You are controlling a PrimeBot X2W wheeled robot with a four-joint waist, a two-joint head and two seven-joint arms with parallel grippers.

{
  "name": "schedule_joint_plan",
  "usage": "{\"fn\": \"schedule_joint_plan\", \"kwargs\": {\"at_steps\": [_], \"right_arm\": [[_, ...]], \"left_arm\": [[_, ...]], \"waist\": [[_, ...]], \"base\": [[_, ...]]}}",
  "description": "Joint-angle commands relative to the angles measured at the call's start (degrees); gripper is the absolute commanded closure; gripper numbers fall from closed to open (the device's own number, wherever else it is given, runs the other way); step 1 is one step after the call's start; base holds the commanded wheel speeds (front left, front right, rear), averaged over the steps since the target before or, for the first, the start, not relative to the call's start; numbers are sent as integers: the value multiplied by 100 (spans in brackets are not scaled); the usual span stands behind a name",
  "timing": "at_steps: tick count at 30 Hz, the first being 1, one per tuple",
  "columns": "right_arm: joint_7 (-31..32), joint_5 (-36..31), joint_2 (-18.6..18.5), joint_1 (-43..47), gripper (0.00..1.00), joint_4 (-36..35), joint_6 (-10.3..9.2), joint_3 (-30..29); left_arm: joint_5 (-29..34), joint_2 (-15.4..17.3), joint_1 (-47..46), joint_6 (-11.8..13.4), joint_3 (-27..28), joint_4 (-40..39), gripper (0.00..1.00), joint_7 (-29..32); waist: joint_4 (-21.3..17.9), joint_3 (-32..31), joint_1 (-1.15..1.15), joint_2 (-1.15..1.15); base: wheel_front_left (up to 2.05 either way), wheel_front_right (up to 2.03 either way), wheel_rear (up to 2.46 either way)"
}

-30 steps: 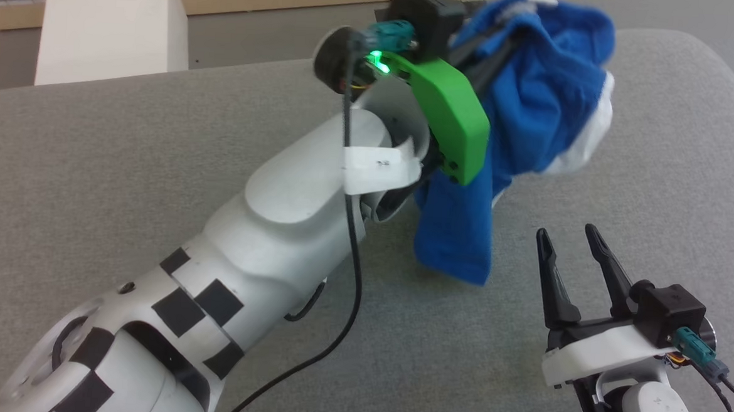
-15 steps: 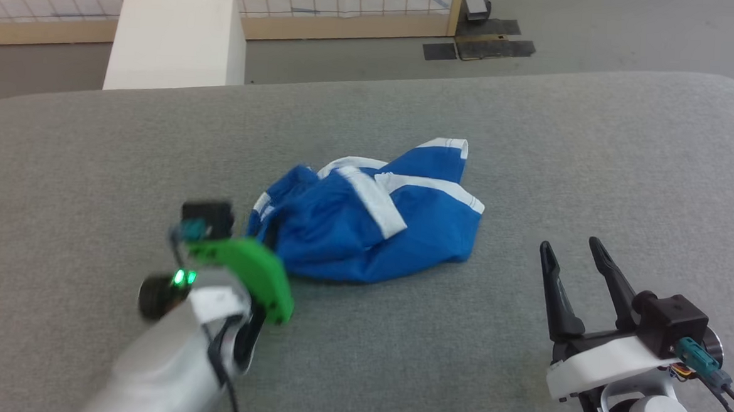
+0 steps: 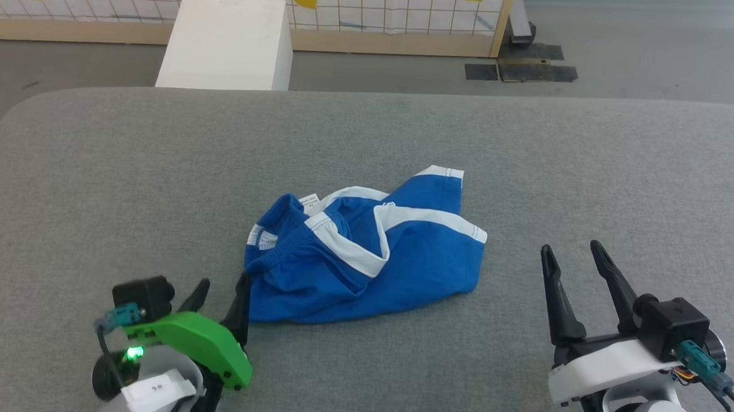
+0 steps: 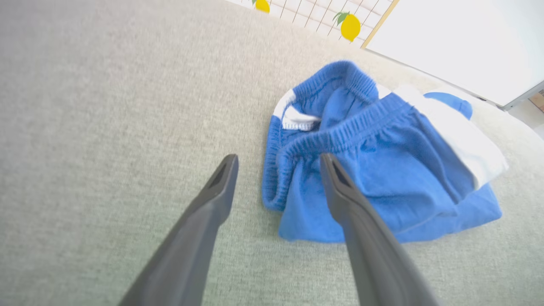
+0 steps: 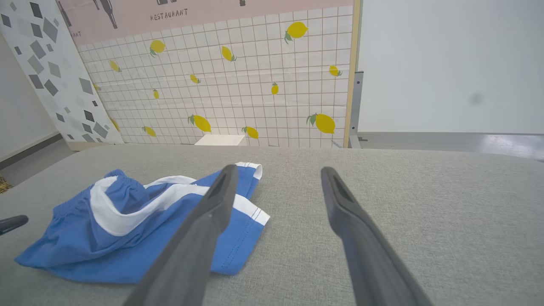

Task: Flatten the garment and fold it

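Grabbing at this heap worries me: the garment (image 3: 364, 256) lies crumpled on the table (image 3: 91, 185) with its layers doubled over, so a pinch could catch two layers and drag the lot instead of spreading it. My left claw (image 3: 224, 281), spread, sits just beside its near left corner. My right claw (image 3: 570, 247), also spread, stands apart off its right edge.

Staged test lab, lemon-print backdrop panel (image 5: 255, 97) stood on bare grey floor (image 3: 380, 75), white box (image 3: 228, 45) sat beyond the grey padded surface (image 3: 533, 152).
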Motion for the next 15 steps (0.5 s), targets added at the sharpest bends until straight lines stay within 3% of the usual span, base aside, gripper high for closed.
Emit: {"fn": "schedule_joint_plan", "kwargs": {"at_steps": [1,5,8,15], "right_arm": [[19,-13,0,92,0,-31,-10,-6],[29,11,0,78,0,-49,-10,-7],[10,33,0,67,0,-62,-10,1],[-36,81,0,-42,0,-17,-10,82]], "left_arm": [[135,99,31,6,67,-192,0,-98],[607,169,-175,-56,48,-704,0,-195],[817,150,-543,-198,-200,-748,0,64],[1145,-77,-1825,-745,-838,117,0,1214]], "waist": [[52,-42,0,0],[77,-39,0,0],[57,12,0,0],[-130,196,0,0]], "base": [[0,0,0],[0,0,0],[0,0,0],[0,0,0]]}}
